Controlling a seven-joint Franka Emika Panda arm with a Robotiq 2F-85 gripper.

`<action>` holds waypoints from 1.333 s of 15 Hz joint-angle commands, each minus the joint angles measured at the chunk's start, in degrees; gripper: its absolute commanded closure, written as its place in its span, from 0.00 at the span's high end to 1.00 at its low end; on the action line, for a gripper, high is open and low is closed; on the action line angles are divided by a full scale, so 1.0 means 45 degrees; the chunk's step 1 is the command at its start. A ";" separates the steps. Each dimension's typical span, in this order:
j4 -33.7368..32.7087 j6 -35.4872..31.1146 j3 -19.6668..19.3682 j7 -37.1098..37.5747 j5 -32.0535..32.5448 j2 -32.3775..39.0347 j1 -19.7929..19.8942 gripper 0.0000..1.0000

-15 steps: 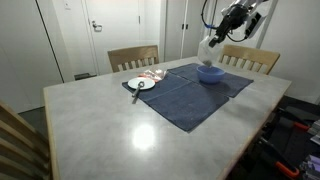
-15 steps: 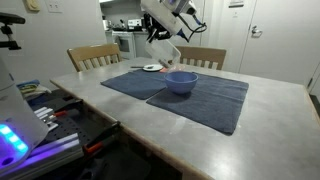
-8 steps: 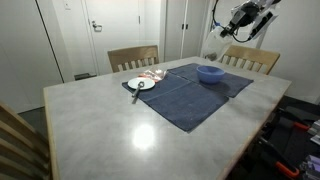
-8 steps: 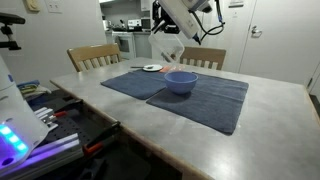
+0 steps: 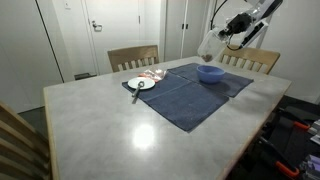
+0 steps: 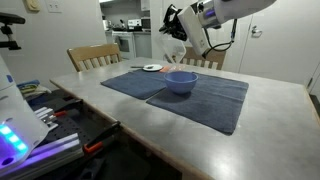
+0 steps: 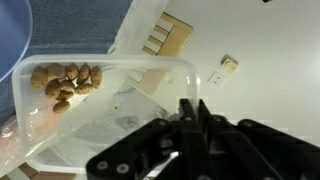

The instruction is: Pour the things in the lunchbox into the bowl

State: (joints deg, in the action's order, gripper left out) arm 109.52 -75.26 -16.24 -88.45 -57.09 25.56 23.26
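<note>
While the jaws clamp its rim, the clear plastic rectangular lunchbox (image 7: 112,118) hangs tilted above the round blue bowl (image 5: 209,73), far right on the bench (image 5: 120,125), brown pieces (image 7: 65,80) heaped at its bowlward end

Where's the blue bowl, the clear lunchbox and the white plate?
the bowl (image 6: 181,86), in an exterior view, on its outer wall.
the lunchbox (image 7: 110,108), wrist view, on its clear bottom.
white plate (image 5: 149,83), in an exterior view, on its rim.
</note>
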 commanded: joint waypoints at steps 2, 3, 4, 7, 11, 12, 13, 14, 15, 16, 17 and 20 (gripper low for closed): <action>-0.1835 0.1934 0.0385 -0.0339 -0.0635 0.1782 0.0943 0.02; -0.2054 0.2270 0.0416 -0.0365 -0.0724 0.2034 0.1084 0.02; -0.2278 0.2714 0.0457 -0.0468 -0.0822 0.2319 0.1265 0.02; -0.2878 0.3884 0.0508 -0.0663 -0.1063 0.3036 0.1692 0.02; -0.3500 0.5128 0.0468 -0.0936 -0.1374 0.3901 0.2152 0.02; -0.3649 0.5386 0.0489 -0.0942 -0.1471 0.4139 0.2262 0.02; -0.3819 0.5617 0.0515 -0.0952 -0.1558 0.4366 0.2362 0.02; -0.3971 0.5852 0.0539 -0.0954 -0.1629 0.4567 0.2462 0.02; -0.4114 0.6053 0.0558 -0.0948 -0.1703 0.4769 0.2542 0.02; -0.4279 0.6263 0.0590 -0.0967 -0.1766 0.4967 0.2623 0.02; -0.4428 0.6456 0.0620 -0.0951 -0.1819 0.5130 0.2701 0.02; -0.4900 0.6977 0.0729 -0.0977 -0.1947 0.5634 0.2914 0.02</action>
State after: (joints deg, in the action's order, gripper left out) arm 91.38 -47.31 -14.27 -91.98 -64.79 47.87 34.49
